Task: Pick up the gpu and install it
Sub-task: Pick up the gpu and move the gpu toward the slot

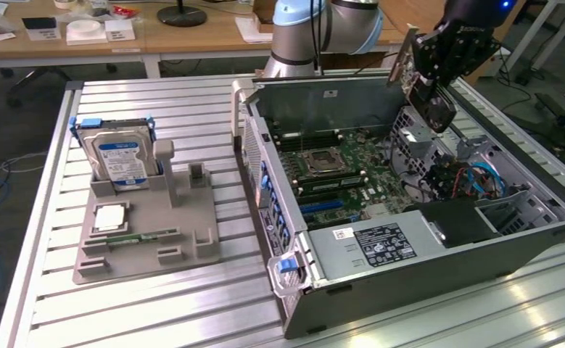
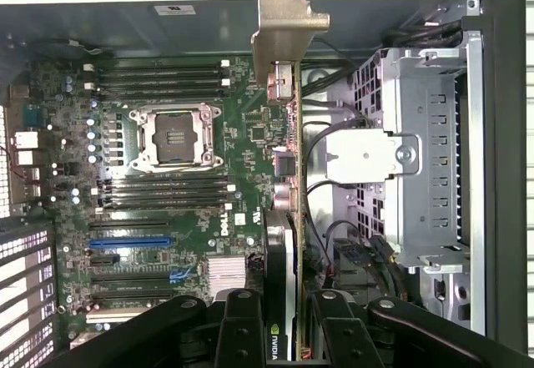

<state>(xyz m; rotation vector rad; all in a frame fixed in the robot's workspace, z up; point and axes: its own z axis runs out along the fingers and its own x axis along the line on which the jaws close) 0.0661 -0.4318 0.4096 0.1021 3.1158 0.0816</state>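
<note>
Gripper [image 1: 442, 61] sits upper right of the exterior view, jaws clamped on the gpu [image 1: 435, 107]. Card is held on edge above the open computer case [image 1: 514, 254], over the motherboard [image 1: 350, 167], not seated.

clear air between gpu [image 1: 435, 107] and motherboard [image 1: 345, 163]; drive cage [image 2: 434, 134] and cables [image 1: 481, 180] close beside

The arm [image 1: 326, 25] holds its wrist high, jaws pointing downward and clamped on the upright gpu [image 1: 435, 107].
</note>
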